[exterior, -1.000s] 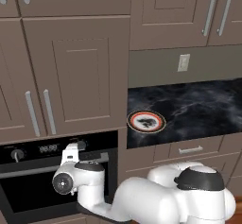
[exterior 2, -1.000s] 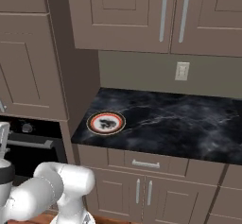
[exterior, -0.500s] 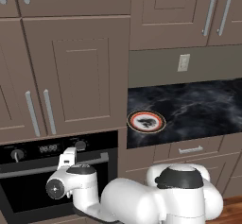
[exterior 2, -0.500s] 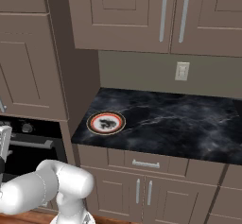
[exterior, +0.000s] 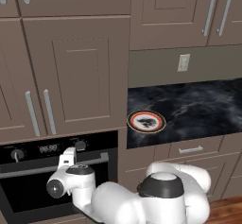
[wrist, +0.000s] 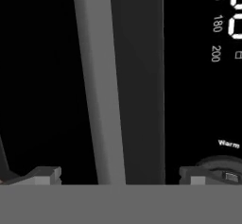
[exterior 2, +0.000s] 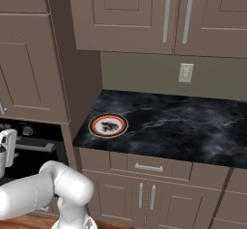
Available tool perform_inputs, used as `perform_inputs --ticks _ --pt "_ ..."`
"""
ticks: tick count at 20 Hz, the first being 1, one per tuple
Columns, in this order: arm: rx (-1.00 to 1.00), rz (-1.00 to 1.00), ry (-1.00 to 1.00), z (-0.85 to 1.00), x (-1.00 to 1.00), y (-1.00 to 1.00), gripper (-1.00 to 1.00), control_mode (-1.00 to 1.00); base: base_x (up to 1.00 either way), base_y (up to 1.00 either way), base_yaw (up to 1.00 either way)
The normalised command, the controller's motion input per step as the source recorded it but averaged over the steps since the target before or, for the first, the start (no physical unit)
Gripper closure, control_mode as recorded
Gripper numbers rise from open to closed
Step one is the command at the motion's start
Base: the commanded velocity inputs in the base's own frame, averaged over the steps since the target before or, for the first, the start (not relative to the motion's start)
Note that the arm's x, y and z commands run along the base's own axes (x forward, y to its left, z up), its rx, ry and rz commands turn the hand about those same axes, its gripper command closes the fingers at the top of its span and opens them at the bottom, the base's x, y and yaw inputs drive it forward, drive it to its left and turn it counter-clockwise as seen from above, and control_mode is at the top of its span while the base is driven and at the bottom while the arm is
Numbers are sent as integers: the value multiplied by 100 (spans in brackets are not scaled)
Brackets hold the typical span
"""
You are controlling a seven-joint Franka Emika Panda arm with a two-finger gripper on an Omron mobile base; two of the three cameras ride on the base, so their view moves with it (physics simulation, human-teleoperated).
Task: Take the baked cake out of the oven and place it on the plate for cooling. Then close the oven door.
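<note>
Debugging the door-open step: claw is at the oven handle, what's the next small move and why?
Probably ease the claw forward, then close it. In the hand view the handle runs between the open fingers but looks beyond them, and the oven door is shut.

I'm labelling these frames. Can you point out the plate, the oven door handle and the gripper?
plate (exterior: 146, 121): left base view, its dark centre.
oven door handle (wrist: 101, 100): hand view, mid-bar.
gripper (wrist: 120, 175): hand view, midway between its open fingertips.

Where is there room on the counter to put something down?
The counter is bare from the plate rightward, back to the wall with the outlet. The plate fills the left corner beside the tall cabinet.
</note>
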Motion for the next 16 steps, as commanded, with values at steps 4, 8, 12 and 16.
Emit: perform_inputs --ticks 4,8,12,16 --pt "-5 0 0 -14 30 14 -100 -100 0 0 0" --pt "-8 0 -1 -33 6 21 -100 -100 0 0 0" --pt "-9 -3 -5 -43 0 26 -100 -100 0 0 0" --pt "-6 -4 -7 -37 6 24 -100 -100 0 0 0"
